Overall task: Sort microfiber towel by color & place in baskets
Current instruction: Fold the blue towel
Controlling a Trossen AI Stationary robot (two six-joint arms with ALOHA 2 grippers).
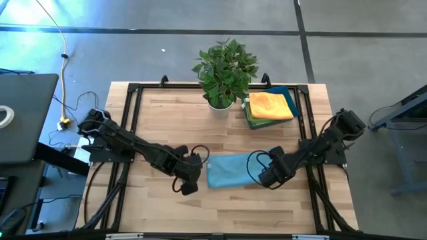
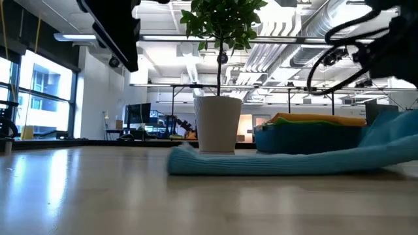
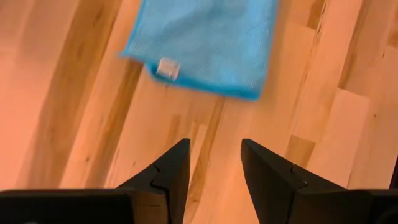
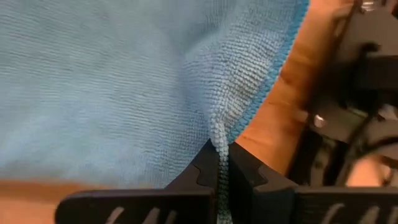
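A light blue microfiber towel (image 1: 230,171) lies flat near the middle of the wooden worktop (image 1: 227,207), a little toward its front edge. The right gripper (image 4: 219,163) is down at the towel's right edge, and its two dark fingers are pressed together with a pinch of the blue cloth caught between them; a ridge of fabric runs up from the fingertips into the towel. In the low view that side of the towel (image 2: 385,140) rises off the wood while the rest lies flat.

The left gripper (image 3: 214,163) hovers above bare wood just beside the towel's left edge, touching nothing. Its jaws stand apart with a narrow gap between them, and nothing is in them. From its wrist camera a small white tag (image 3: 166,68) shows at the towel's hem.

At the back right corner of the worktop sits the dark teal basket (image 1: 288,95), with a folded yellow-orange towel (image 1: 270,105) on top of a green one (image 1: 252,119) inside it. From table height the yellow layer (image 2: 320,119) stands above the basket's rim (image 2: 307,138). Just to the left of the basket, at the middle of the back edge, a leafy green plant (image 1: 225,63) stands in a white pot (image 2: 217,123). The basket and the blue towel are apart, with open wood between them.
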